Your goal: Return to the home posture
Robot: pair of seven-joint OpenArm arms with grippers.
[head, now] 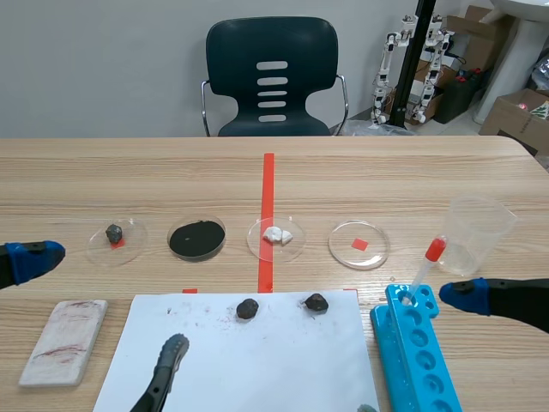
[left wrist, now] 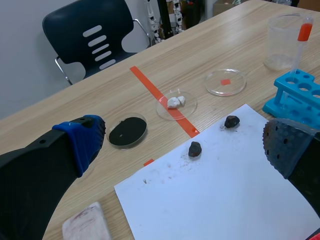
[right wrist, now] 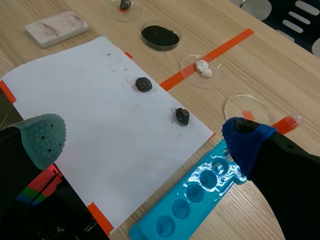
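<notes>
My left gripper (head: 101, 305) (left wrist: 182, 142) hangs open well above the near left of the table, holding nothing; one blue-padded finger (head: 33, 256) is at the left edge and its grey-padded finger (head: 171, 350) is over the white paper sheet (head: 257, 360). My right gripper (head: 416, 352) (right wrist: 145, 137) is open too, and nothing is in it. Its blue fingertip (head: 463, 296) is beside the blue tube rack (head: 416, 352) (right wrist: 200, 195). Two dark rocks (head: 248, 309) (head: 316, 301) lie on the sheet's far edge.
A row of petri dishes crosses mid-table: a dark rock (head: 114, 233), black powder (head: 196, 238), white lumps (head: 277, 234), and one with a red square (head: 359, 244). A red-capped pipette (head: 426, 268) stands in the rack beside a clear beaker (head: 477, 233). A white block (head: 65, 340) lies near left.
</notes>
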